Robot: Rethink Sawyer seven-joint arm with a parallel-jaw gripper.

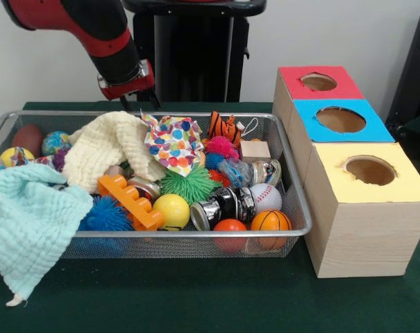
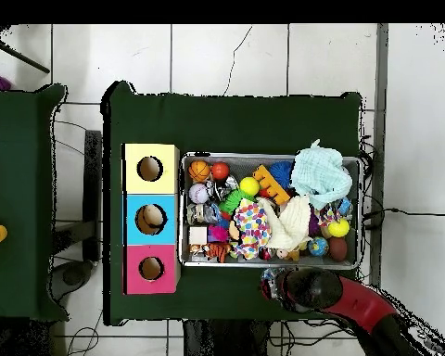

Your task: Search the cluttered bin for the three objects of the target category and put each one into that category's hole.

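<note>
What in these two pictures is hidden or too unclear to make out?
- Gripper: open or shut unclear in the front view; the red arm covers it overhead.
- Silver wire mesh bin: its floor, buried under the clutter.
- Yellow-topped wooden box: inside dark, both views.

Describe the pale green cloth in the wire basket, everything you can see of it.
The pale green cloth is a soft, waffle-textured fabric in a mint shade, crumpled rather than folded. It lies at one end of the cluttered bin, draped over the rim so that part hangs outside onto the dark green table cover. A small whitish tag or corner shows at its lowest point. Its inner edge rests against a blue spiky ball and other toys. The overhead view shows it bunched at the same end.
</note>
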